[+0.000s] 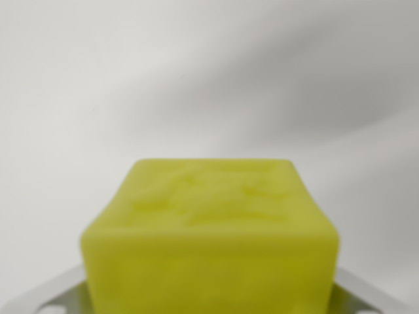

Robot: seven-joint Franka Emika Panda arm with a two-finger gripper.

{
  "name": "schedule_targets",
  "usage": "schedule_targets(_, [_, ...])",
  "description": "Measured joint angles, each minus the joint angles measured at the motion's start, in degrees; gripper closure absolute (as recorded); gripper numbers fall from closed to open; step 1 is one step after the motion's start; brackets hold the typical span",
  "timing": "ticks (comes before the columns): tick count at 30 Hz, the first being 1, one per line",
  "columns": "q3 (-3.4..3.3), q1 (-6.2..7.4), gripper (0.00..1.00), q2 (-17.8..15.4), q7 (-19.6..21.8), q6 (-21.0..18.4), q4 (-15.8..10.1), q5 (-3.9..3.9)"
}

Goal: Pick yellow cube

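A yellow cube [209, 229] fills the lower middle of the wrist view, very close to the camera and slightly blurred. Its top face is uneven and its front face runs off the bottom edge. My gripper [209, 304] holds it from both sides. Only pale grey finger parts show, one at the bottom left [46, 297] and one at the bottom right [370, 294], each pressed against a side of the cube. The fingertips themselves are hidden behind the cube.
Behind the cube lies a plain white surface [209, 78], out of focus, with soft grey shadows running across its upper right. Nothing else shows in this view.
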Motion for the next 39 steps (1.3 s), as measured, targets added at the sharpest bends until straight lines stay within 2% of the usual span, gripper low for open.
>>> schedule_targets(39, [0.00,0.03,1.00,-9.67,-0.30,-11.74,2.05,0.39])
